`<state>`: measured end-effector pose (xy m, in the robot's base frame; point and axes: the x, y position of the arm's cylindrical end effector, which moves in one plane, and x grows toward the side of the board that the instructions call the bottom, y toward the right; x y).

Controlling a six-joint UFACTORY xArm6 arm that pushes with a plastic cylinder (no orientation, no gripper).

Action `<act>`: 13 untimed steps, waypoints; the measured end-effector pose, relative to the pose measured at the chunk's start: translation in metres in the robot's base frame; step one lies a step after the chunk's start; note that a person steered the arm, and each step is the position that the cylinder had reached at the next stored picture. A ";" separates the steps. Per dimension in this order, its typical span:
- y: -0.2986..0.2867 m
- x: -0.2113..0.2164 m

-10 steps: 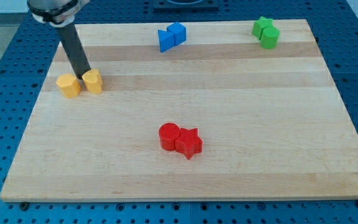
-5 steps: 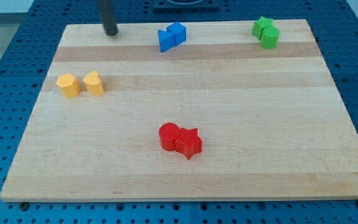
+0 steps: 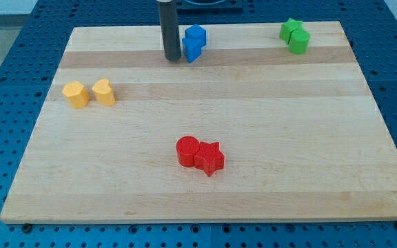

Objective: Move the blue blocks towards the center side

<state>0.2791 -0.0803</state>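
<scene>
My tip (image 3: 172,58), the lower end of the straight dark rod, stood on the pale wooden board (image 3: 205,200) near the view's top edge, just to the view's left of the two small blue plastic blocks (image 3: 194,43) and, as far as could be told, touching or nearly touching the nearer one. There were no fingers to spread or press together here; the arm ended only in that rod. The blue pair sat touching each other, one behind the other, close to the board's top edge and slightly left of its middle line; their exact shapes were hard to make out. The middle of the board lay toward the view's bottom from them, roughly above the red cylinder block (image 3: 187,150) and the red star-shaped block (image 3: 211,158), which touched each other. From this side a push would likely send the blue pair toward the view's right rather than toward the centre. To do the step well, my tip should probably get behind the pair, on their top side, and press down the view through their shared middle so that they travel together and neither slips off. The two yellow blocks (image 3: 88,92) at the view's left and the two green blocks (image 3: 295,35) at the top right lay well apart.
</scene>
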 end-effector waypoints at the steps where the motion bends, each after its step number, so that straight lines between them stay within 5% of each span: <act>1: -0.002 -0.049; 2: 0.006 -0.083; 3: 0.046 -0.072; 6: 0.080 0.039; 8: 0.058 -0.017; 10: 0.025 0.084; 12: 0.024 0.009; 13: 0.071 -0.003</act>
<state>0.2757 -0.0091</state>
